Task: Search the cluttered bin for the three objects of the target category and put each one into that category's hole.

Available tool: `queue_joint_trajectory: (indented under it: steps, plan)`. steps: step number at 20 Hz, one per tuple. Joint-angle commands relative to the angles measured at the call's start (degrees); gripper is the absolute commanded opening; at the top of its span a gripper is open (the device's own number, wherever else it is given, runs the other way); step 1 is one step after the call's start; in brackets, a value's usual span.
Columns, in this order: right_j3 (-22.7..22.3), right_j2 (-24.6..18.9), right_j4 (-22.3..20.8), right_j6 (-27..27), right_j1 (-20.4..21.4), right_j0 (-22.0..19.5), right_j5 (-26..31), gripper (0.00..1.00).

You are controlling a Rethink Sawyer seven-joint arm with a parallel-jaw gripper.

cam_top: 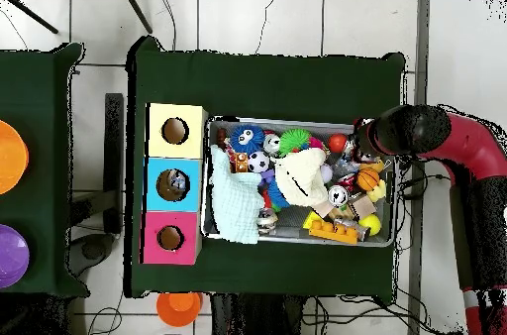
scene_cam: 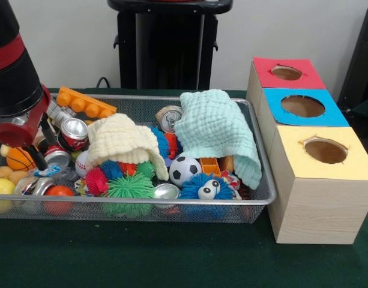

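Wire-mesh bin: spiky rubber balls, waffle-weave cloths; claw open.

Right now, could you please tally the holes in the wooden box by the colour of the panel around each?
Red panel: 1 hole
Blue panel: 1 hole
Yellow panel: 1 hole
Total: 3 holes

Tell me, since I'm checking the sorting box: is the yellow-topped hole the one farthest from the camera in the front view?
No, the yellow-topped hole is nearest the camera; the red-topped hole is farthest.
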State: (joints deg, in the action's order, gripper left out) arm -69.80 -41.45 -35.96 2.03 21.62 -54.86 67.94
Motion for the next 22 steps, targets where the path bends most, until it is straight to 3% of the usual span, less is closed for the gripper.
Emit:
queue_joint_trajectory:
  steps: [1, 10, 22]
  plan:
    - [-3.5, -0.6, -3.3, -9.7, -2.6, -0.3, -4.6, 1.0]
    - [-3.0, -0.9, -3.4, -10.3, -3.0, -0.6, -6.3, 1.0]
    - [-1.9, 1.2, -5.0, -10.5, -3.8, 0.3, -4.0, 1.0]
